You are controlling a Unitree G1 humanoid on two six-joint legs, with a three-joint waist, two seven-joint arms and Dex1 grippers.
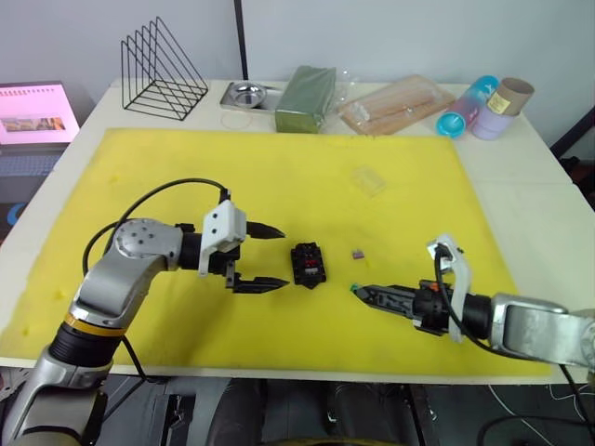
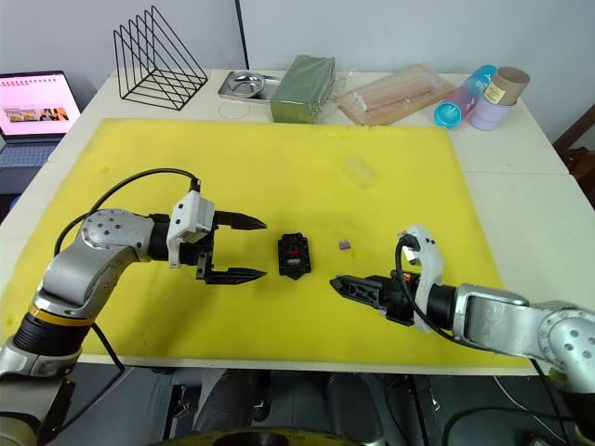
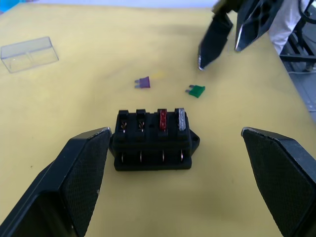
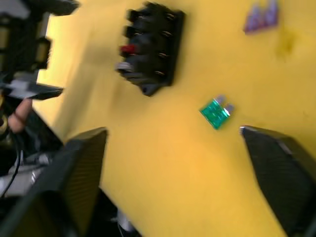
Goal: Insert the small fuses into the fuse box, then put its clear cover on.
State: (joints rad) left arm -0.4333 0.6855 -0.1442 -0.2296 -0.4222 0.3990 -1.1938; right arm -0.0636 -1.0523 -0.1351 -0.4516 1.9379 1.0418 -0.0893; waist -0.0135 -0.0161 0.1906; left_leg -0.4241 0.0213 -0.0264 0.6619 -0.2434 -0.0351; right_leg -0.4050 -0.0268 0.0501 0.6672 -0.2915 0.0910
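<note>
A: Where is the small black slotted plastic fuse box (image 1: 308,264)?

B: Mid-front of the yellow foam mat (image 1: 186,177) covering the counter (image 1: 530,177). A red blade fuse (image 3: 162,120) and a grey blade fuse (image 3: 181,119) sit side by side in its slots; the two slots next to them are open.

A: And the loose ones?

B: The tiny purple fuse (image 1: 358,253) lies flat on the mat just to the box's right. The tiny green fuse (image 1: 354,287) lies a little nearer the front edge, right at the tips of the right hand (image 1: 374,296).

A: The hands?

B: The left hand (image 1: 263,257) is spread wide and empty, just left of the box, one finger level with each end of it. The right hand, to the box's right, is open too, gripping nothing.

A: The cover?

B: The small clear rectangular plastic cover (image 1: 368,180) lies behind the box and to its right, well apart, nothing between them.

A: Anything else?

B: Far behind the box: a black wire rack (image 1: 163,71), a small steel tray (image 1: 248,95), a green packet (image 1: 306,97), a clear bag of sticks (image 1: 395,105) and coloured tubes (image 1: 483,104). No writing is readable
</note>
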